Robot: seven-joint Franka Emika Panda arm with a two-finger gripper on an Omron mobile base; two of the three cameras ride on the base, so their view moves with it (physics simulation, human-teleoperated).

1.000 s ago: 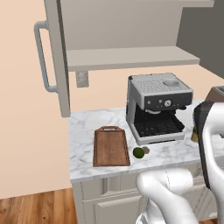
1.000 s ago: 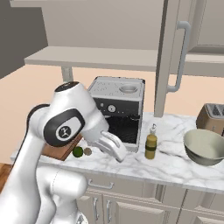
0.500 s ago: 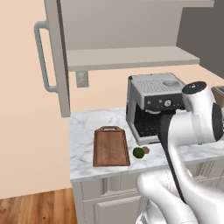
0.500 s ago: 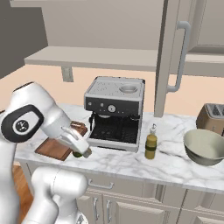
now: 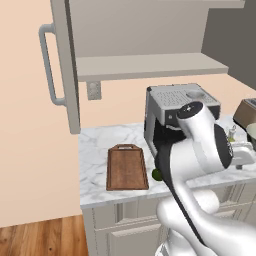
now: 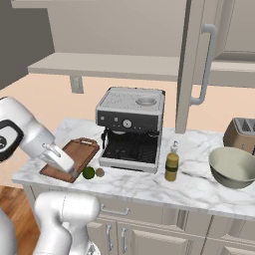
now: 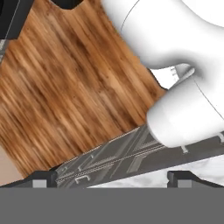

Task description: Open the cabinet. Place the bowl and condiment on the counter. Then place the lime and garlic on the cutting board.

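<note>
Right base view: lime [image 6: 88, 173] and garlic [image 6: 100, 172] beside cutting board [image 6: 72, 158].

1. You get evenly bright, soft rendered light, with no glare.
2. Faint shadow lies under the cabinet [image 6: 209, 60] shelf and beneath the coffee machine [image 6: 132, 129].
3. Both base views are sharp to the edges.
4. The wood floor [image 7: 74, 92] in the hand view looks slightly smeared.

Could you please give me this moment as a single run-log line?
grey-beige wall cabinet: open | metallic grey-olive bowl, yellow-olive condiment bottle: on white marble counter | dark-green lime, tan garlic: beside dark brown cutting board | jaws: open, empty
</note>
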